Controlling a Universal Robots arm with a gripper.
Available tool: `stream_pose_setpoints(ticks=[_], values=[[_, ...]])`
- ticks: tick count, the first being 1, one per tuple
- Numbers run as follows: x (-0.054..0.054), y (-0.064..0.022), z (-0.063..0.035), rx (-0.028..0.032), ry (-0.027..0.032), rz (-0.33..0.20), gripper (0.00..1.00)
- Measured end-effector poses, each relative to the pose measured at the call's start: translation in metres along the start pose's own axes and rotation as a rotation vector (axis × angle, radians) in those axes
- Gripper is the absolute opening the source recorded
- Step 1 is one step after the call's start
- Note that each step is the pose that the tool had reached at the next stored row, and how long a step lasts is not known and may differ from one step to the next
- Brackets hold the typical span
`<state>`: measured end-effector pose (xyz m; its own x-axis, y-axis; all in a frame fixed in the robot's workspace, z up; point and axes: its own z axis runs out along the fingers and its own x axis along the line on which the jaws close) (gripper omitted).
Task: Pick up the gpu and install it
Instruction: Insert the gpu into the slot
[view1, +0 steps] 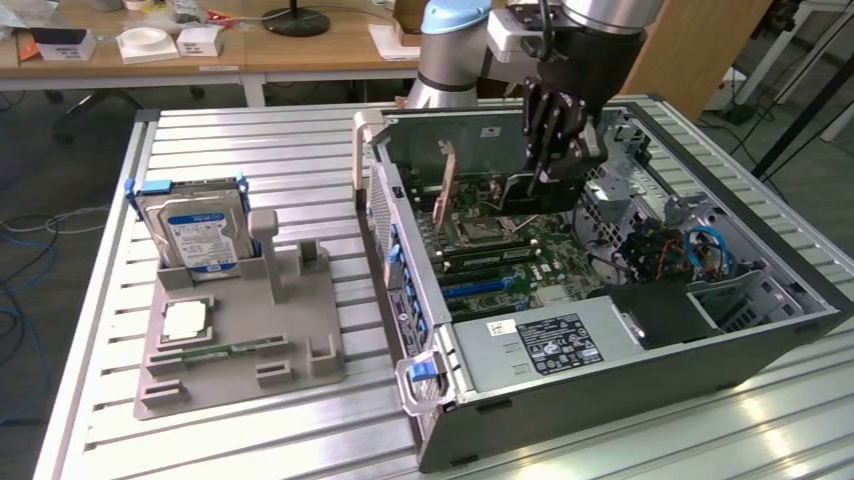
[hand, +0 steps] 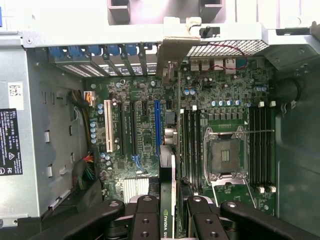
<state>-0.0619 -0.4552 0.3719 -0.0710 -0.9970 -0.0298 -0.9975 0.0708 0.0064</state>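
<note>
I have the graphics card (hand: 167, 222) clamped between my jaws, one black finger (hand: 145, 220) on each face. It stands on its thin edge inside the open computer case (view1: 641, 385). Its long axis runs from the silver bracket (hand: 175, 47) at the exterior view's left end to my grip at the right end. The bracket points at the case's slotted rear wall, level with the rim. The card lies parallel to the expansion slots and close to the blue slot (hand: 157, 125). I cannot tell whether its lower edge touches any slot.

The card is flat and thin, with a dark face and a green-and-black label near my grip. Its bracket is bent sheet metal.

At the exterior view's left, the ribbed aluminium tabletop (view1: 240, 150) carries a grey plastic stand (view1: 247, 345). In it a hard drive (view1: 200, 235) with a blue-white label stands upright, and a square chip (view1: 187, 320) and a green memory stick (view1: 220, 350) lie flat. The case is to the right of the stand.

Inside the case, a row of blue clips (hand: 100, 50) and perforated slot covers line the rear wall near the bracket. On the green motherboard (hand: 135, 150) a white slot (hand: 106, 127) and black slots lie to one side of the card. The metal-framed processor socket (hand: 226, 155) and long memory slots (hand: 260, 145) lie to the other. A labelled power supply (view1: 554, 345) fills the near end, and blue cables (view1: 701, 250) coil at the far right.
</note>
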Motion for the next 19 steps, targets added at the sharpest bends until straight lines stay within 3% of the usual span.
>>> stream_pose_setpoints(ticks=[19], values=[[0.0035,-0.0002,0.0038,0.0,0.0,0.0,0.26]])
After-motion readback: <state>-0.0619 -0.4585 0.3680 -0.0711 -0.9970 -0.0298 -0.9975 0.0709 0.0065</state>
